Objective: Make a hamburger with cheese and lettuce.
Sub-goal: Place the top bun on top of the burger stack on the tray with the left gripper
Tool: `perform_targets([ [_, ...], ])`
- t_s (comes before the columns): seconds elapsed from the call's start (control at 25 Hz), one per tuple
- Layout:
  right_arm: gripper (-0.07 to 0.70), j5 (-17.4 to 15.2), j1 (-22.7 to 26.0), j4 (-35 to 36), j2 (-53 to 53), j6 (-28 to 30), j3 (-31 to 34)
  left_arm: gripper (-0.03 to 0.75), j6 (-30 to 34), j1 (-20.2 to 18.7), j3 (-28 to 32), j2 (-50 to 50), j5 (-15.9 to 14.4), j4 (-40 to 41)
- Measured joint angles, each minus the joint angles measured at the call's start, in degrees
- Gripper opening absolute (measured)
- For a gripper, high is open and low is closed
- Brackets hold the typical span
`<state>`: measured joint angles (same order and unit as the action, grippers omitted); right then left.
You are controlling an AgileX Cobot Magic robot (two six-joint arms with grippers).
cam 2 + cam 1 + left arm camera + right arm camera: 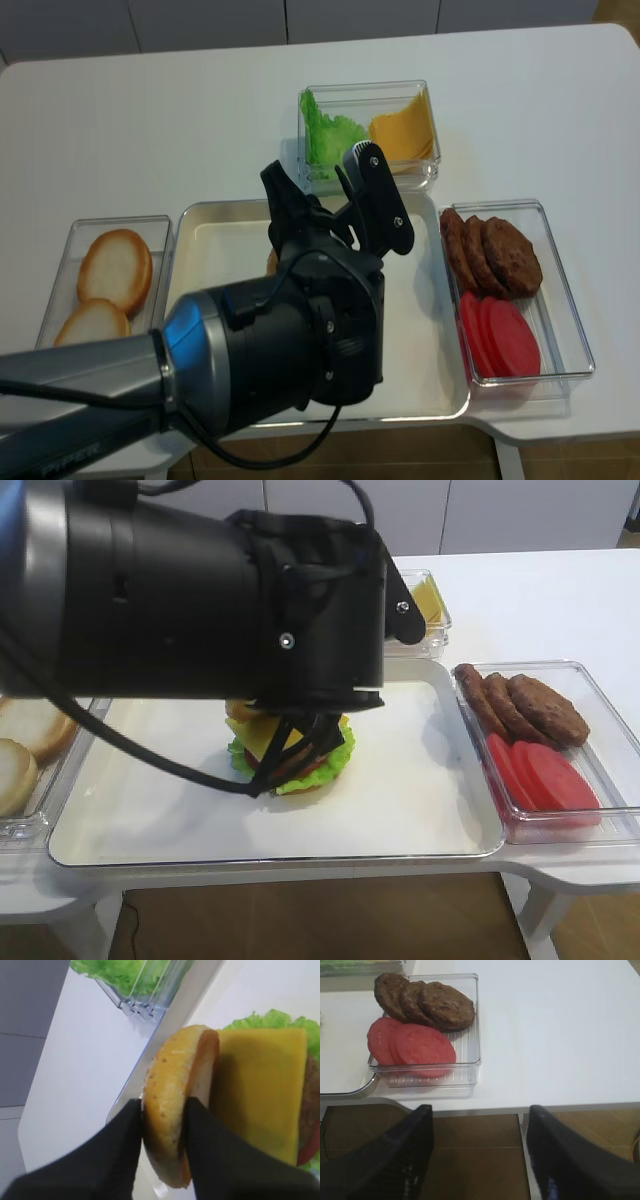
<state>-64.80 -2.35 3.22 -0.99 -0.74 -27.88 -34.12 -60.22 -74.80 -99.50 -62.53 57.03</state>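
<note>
While the sesame bun top point(172, 1105) sits edge-on between the left gripper point(162, 1125) fingers point(115, 1155), it's pinched by its rim and tilted w/ flat side facing the cheese point(260, 1090) — prob. so it can tip dome-up onto the stack. Fingers touch both faces; grip looks light, can't tell if it's letting go. Hamburger point(292, 752) sits mid tray point(420, 810): cheese square on patty, lettuce point(335, 760) frill round the edge, no top yet. Left arm reaches in over the tray from the left, wrist angled down over the stack — blocks part of both high views. Right gripper point(480, 1155) parked off the table edge near the patty/tomato box point(470, 1060), fingers apart, nothing held.
</note>
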Motion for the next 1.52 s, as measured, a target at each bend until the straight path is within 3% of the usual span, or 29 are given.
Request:
perform_targets([
  [0.28, 0.446, 0.00, 0.00, 0.00, 0.00, 0.00, 0.00, 0.282, -0.47, 0.00, 0.00, 0.00, 0.46, -1.04],
  [1.52, 0.446, 0.00, 0.00, 0.00, 0.00, 0.00, 0.00, 0.290, -2.87, -0.12, 0.00, -0.26, 2.72, -4.59],
])
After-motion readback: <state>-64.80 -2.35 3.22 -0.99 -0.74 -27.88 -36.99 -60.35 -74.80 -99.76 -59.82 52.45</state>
